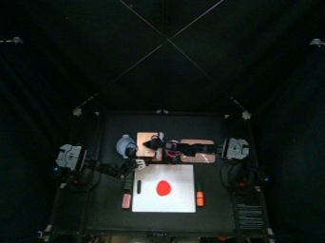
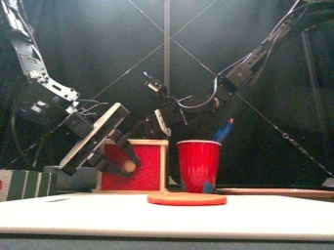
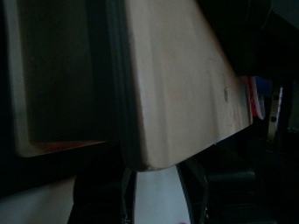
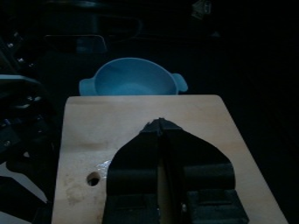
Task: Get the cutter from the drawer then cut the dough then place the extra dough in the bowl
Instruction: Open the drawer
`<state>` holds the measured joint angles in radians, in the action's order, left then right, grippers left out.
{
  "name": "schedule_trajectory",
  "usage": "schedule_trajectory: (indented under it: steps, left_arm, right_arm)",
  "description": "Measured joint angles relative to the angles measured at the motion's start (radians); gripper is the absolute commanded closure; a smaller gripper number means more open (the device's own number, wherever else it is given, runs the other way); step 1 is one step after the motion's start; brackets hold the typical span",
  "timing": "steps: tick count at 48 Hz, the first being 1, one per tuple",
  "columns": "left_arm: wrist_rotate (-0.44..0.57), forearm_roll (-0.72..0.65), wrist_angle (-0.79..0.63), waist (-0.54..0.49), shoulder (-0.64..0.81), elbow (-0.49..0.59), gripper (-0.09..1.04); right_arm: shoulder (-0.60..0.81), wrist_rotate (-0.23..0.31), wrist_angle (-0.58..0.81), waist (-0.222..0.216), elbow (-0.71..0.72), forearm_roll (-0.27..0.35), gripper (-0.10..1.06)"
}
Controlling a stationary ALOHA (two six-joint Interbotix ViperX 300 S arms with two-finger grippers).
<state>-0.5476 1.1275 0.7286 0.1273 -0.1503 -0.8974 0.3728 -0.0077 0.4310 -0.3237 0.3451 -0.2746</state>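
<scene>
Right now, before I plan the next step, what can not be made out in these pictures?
Cutter: in no view; the walls of the wooden box hide its inside.
Left wrist view: the box, blurred and close to the left tool, fills it.
Red drawer front: front view, the left tool covers part; open or shut is unclear.
Top view: the small things beside the white cutting board are too small to name.

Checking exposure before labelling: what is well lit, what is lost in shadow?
Top view: white board and red dough bright, surroundings dark. Front view: red cup bright, background black. Left wrist view: wooden box half in shadow. Right wrist view: bowl lit, right claw a dark silhouette.
</scene>
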Motion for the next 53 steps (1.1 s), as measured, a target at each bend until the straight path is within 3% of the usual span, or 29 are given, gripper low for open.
schedule_trajectory:
  steps: [21,53]
  left_arm:
    - [-0.006,0.015,-0.046,0.086,0.043,-0.029,0.28]
    - [-0.009,0.02,-0.087,0.135,0.051,-0.023,0.28]
  right_arm:
    - [0.003,-0.002,-0.017,-0.006,-0.018,-0.002,0.96]
    - [0.005,0.0,-0.017,-0.012,-0.02,-0.002,0.96]
